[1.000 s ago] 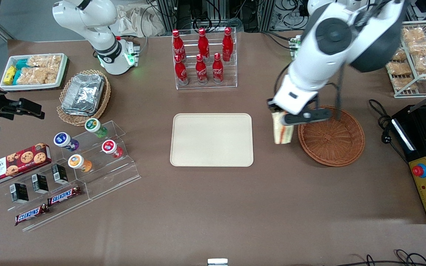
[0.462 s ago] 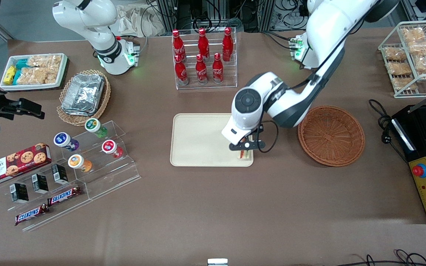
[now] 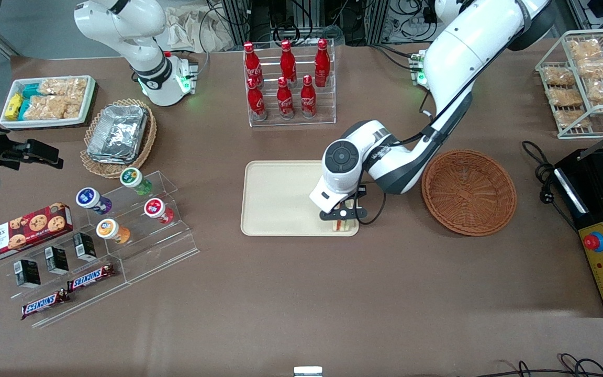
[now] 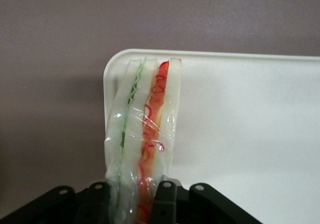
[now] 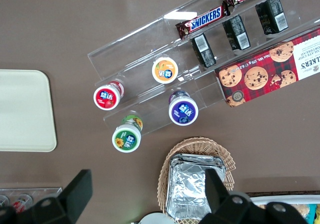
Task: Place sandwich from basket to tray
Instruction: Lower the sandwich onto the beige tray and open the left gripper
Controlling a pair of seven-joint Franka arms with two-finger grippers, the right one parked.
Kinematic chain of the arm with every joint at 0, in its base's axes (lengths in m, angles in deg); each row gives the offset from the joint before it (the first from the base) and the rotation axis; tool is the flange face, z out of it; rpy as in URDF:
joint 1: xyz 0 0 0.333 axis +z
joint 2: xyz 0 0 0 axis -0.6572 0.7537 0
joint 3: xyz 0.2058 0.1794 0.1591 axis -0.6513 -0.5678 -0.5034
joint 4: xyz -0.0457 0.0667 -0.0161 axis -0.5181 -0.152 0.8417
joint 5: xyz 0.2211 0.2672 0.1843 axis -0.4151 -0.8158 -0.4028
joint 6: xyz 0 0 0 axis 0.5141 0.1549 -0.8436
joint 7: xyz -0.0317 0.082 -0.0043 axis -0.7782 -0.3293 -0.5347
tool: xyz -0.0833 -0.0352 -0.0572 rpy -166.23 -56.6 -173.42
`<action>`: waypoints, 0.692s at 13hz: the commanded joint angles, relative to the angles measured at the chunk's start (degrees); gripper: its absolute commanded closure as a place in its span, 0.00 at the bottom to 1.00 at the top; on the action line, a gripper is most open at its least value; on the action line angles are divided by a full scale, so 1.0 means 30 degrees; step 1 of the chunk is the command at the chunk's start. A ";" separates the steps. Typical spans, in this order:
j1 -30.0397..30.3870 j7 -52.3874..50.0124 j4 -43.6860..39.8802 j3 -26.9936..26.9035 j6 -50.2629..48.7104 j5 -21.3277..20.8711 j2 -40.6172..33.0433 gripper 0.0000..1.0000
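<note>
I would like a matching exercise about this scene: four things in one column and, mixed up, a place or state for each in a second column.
1. sandwich
2. wicker basket
3. tray
4. gripper

a. lies flat under the gripper
b. holds nothing
c. low over a corner of the tray
d. clamped between the jaws, standing on edge

Pairs: 1-d, 2-b, 3-a, 4-c

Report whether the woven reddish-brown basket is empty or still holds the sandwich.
Empty: the basket shows bare weave; the claw holds the wrapped sandwich over the beige tray.
</note>
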 commanded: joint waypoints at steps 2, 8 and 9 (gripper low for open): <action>-0.0107 -0.0989 0.0064 -0.0037 0.0423 -0.0875 0.0368 0.06; 0.0127 -0.0902 -0.0169 -0.0008 -0.0247 -0.0759 -0.0244 0.00; 0.0157 -0.0727 -0.0228 -0.0007 -0.0976 -0.0585 -0.0711 0.00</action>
